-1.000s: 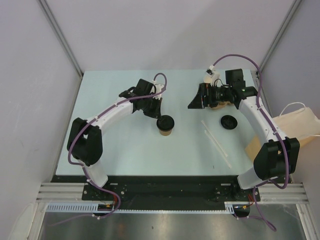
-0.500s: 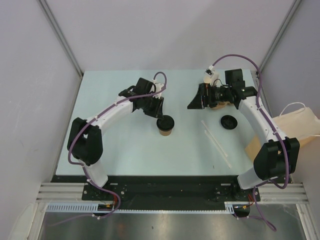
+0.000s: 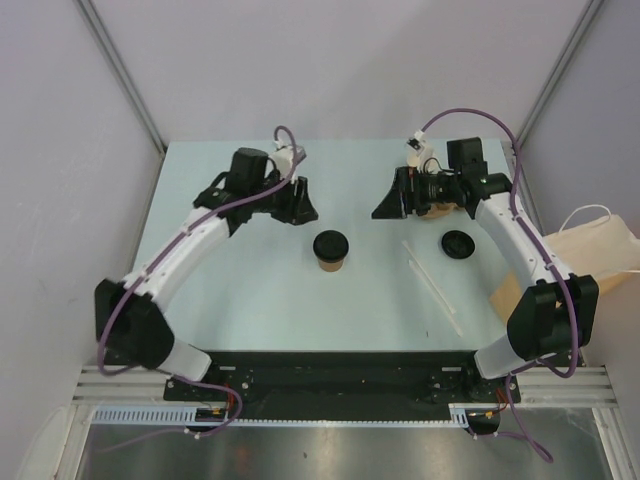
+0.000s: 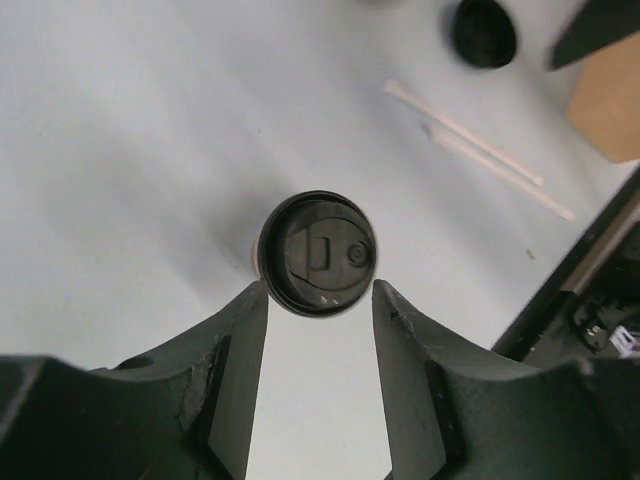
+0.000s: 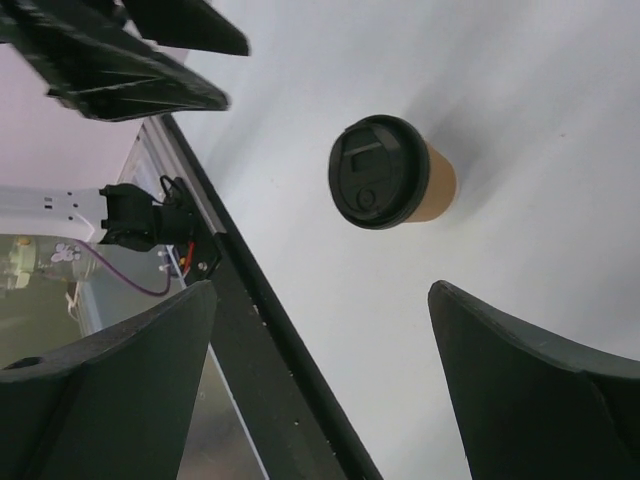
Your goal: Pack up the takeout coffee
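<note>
Top external view: the lidded cup (image 3: pixel 331 250) stands mid-frame on the surface (image 3: pixel 220 290), left claw (image 3: pixel 298 213) spread at its upper left, right claw (image 3: pixel 388 211) spread at upper right — an off-centre pinch could tip it.
</note>
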